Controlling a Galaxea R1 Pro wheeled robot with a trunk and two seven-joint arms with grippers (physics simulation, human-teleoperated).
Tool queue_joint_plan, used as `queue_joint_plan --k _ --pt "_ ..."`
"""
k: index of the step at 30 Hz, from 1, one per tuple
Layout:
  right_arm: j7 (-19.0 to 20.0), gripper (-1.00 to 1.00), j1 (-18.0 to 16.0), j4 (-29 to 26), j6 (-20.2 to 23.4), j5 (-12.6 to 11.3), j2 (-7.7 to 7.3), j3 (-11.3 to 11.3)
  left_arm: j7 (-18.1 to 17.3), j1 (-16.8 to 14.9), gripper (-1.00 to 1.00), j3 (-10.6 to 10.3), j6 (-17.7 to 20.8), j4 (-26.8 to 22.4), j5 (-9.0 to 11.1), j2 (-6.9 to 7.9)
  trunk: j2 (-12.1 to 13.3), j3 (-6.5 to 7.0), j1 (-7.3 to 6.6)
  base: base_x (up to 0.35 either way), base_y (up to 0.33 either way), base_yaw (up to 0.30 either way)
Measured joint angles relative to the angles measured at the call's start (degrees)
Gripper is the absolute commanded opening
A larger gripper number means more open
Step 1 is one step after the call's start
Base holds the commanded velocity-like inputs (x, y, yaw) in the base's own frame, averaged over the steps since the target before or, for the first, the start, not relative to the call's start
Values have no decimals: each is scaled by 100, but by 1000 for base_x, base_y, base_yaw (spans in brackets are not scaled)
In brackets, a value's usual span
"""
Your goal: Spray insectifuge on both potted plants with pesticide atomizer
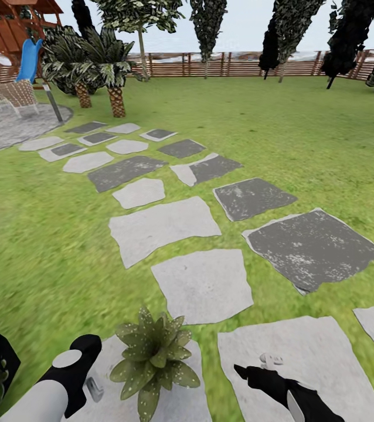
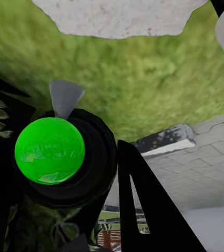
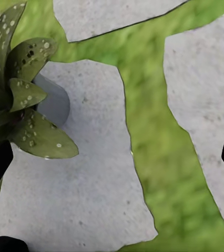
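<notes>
Atomizer [image 1: 271, 359] at my left gripper; right fingers [image 1: 247, 371] spread wide and empty; left grip state unclear. Risk: knocking it over or brushing potted plant [image 1: 152, 357] beside them.

I am looking out over a back garden, rendered in simulation. A green lawn [image 1: 304, 135] fills most of the head view, crossed by a path of light and dark grey stepping stones [image 1: 162, 227] running from the bottom of the frame toward the upper left. A brown slatted wooden fence [image 1: 240, 63] closes the far edge along the top, with dark trees [image 1: 289, 29] standing in front of it. At the upper left I see palms [image 1: 112, 64], a round grey paved patch [image 1: 11, 126], and a wooden play frame [image 1: 11, 23] with a blue slide [image 1: 29, 58]. A small spotted leafy plant [image 1: 152, 357] sits at the bottom centre.
</notes>
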Motion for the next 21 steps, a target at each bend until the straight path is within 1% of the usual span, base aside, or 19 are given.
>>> queue_joint_plan --k 8,11,14,21 --pt "0 100 0 0 1 1 -3 -1 1 -2 -100 -2 1 0 8 -2 0 0 1 1 2 0" --pt "6 100 0 0 0 1 -3 -1 0 -2 -100 0 1 0 8 0 0 0 0 49 67 -20" --pt "7 100 1 1 -1 0 -1 -1 -1 -1 -100 -4 1 1 3 -3 0 0 0 121 223 -186" --pt "6 100 1 -1 -1 0 -4 -1 0 1 -100 -6 1 2 6 -4 0 0 -1 130 238 -266"
